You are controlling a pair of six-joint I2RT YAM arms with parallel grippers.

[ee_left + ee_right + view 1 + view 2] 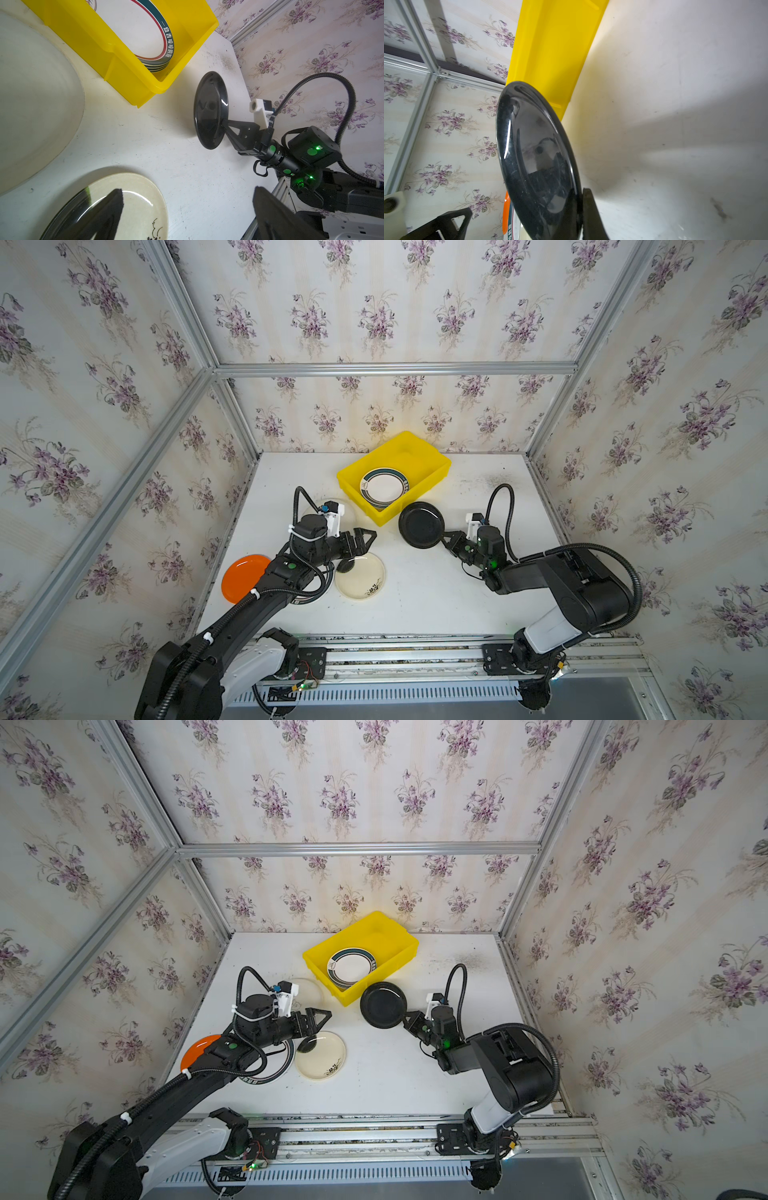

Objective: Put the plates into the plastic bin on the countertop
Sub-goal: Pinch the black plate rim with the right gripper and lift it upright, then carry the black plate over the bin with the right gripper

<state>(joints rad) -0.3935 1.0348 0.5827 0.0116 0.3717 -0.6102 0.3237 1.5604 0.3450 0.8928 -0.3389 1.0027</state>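
Countertop (428,597) w/ yellow bin (411,443), cream plate (360,577) etc.

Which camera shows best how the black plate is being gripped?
The left wrist view: the right pincer is shut on the rim of the black plate, seen whole from the side. Both top views show it small near the yellow bin; the right wrist view crops it.

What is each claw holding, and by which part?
The right claw pinches the black plate by its rim, on the side nearest its arm. The left claw is open, holding nothing.
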